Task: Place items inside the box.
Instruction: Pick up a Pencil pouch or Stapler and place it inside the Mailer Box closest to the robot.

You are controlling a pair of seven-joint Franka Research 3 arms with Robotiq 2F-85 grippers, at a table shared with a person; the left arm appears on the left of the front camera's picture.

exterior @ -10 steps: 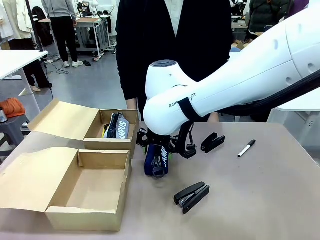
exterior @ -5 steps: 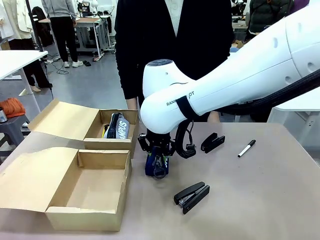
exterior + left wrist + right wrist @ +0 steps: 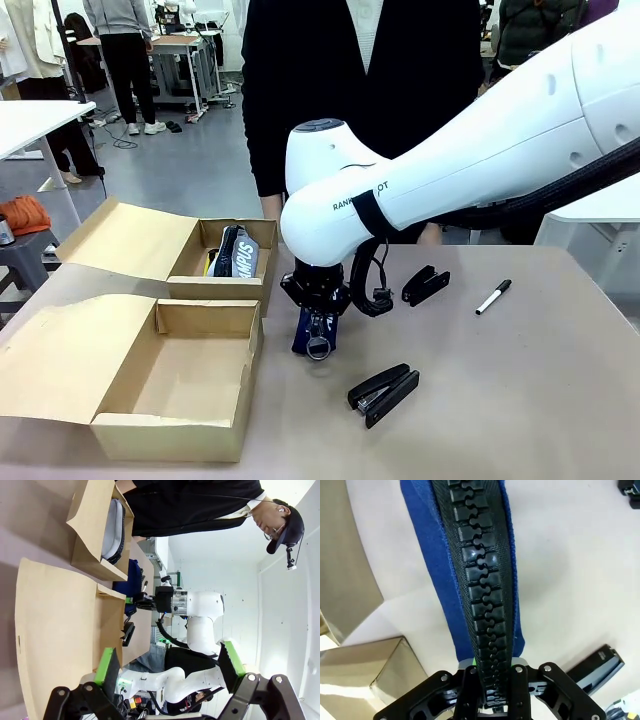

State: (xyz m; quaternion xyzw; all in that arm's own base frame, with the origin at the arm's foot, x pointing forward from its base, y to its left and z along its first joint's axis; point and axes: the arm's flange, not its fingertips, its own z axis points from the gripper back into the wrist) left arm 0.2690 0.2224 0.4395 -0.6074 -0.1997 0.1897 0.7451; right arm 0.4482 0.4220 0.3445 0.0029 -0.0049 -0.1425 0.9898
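since right gripper [image 3: 316, 322] pinches navy pouch [image 3: 304, 338] by zipper ridge, you lift straight, clear box [image 3: 205, 318] wall before swinging.

Cut off at the top edge, ahead of the right gripper [image 3: 490, 672]: far end of the navy zipper-styled pouch [image 3: 475, 565]. Hidden inside the tight pinch: its near end. Beside the gripper, half covered: black stapler [image 3: 599, 664].

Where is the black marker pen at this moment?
In the front view the marker pen lies on the right of the table, just right of the farther stapler.
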